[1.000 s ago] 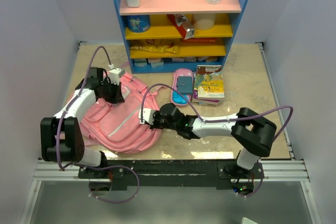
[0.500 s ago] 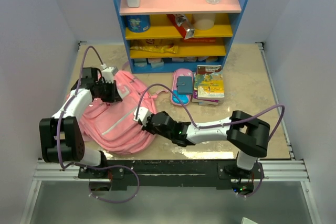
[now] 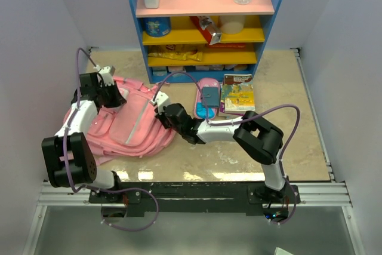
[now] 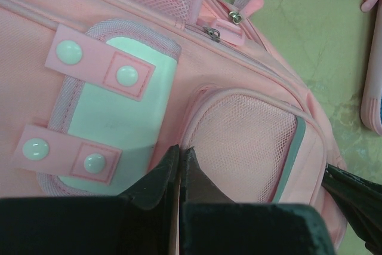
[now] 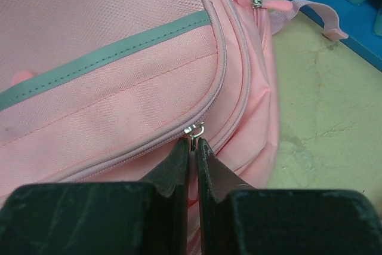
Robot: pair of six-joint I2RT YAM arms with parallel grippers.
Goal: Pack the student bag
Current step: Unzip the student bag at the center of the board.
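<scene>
The student bag (image 3: 128,129), a soft pink backpack, lies flat on the left of the table. My left gripper (image 3: 118,100) is at its far left part. In the left wrist view it (image 4: 179,150) is shut, pinching a fold of pink fabric between a white snap pocket (image 4: 113,117) and a mesh pocket (image 4: 245,141). My right gripper (image 3: 161,113) is at the bag's right edge. In the right wrist view it (image 5: 193,143) is shut on a pink zip pull whose metal ring (image 5: 194,129) sits just past the tips, below a grey strip (image 5: 119,52).
A blue, yellow and pink shelf (image 3: 203,22) stands at the back with bottles, a can and snacks. A pink-and-blue pencil case (image 3: 207,98) and a stack of books (image 3: 239,97) lie right of the bag. White walls close in both sides.
Both grippers have moved toward the far left, still shut on the bag. The bag has shifted that way with them and spread flatter. The right arm now reaches further across the table.
</scene>
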